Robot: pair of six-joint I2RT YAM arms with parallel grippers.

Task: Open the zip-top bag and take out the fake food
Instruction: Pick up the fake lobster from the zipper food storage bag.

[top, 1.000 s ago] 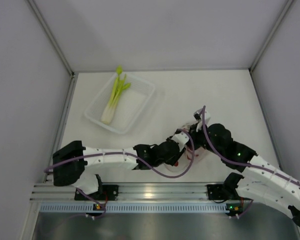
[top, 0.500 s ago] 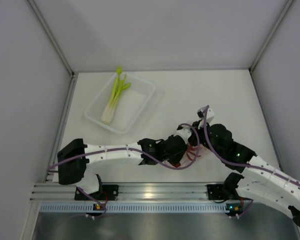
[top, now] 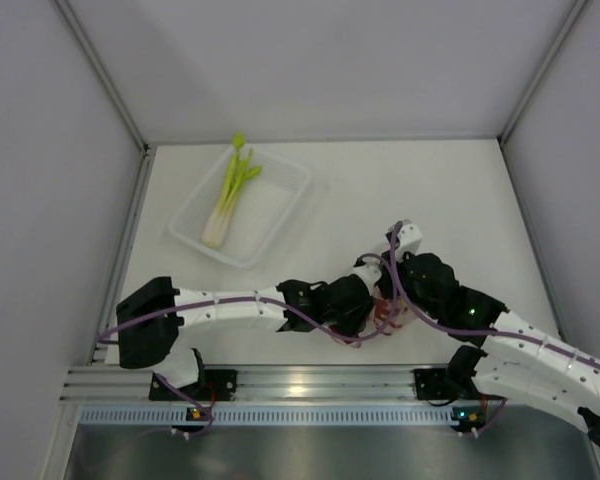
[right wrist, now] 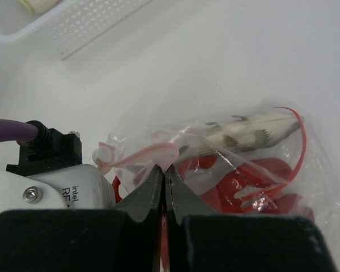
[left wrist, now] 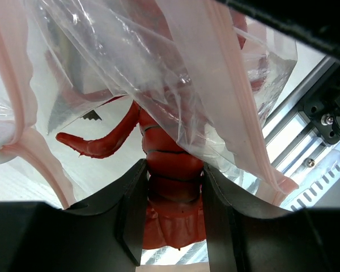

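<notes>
The clear zip-top bag [right wrist: 232, 153] with its pink zip strip [right wrist: 144, 154] lies between both grippers near the table's front. My right gripper [right wrist: 165, 170] is shut on the pink zip edge. My left gripper [left wrist: 173, 187] reaches into the bag's mouth and is shut on the red lobster [left wrist: 170, 192] at its tail; the bag [left wrist: 175, 73] hangs over it. A grey fish [right wrist: 246, 133] lies inside the bag. The green-and-white leek [top: 229, 190] lies in the clear tray [top: 285, 215]. The pinkish round piece is not visible.
The clear rigid tray sits at the back left of the table. The aluminium rail [top: 300, 385] runs along the front edge just in front of the grippers. Grey walls enclose the table on three sides.
The left gripper has moved slightly toward the front. The right gripper has shifted slightly left and lower with the bag edge.
</notes>
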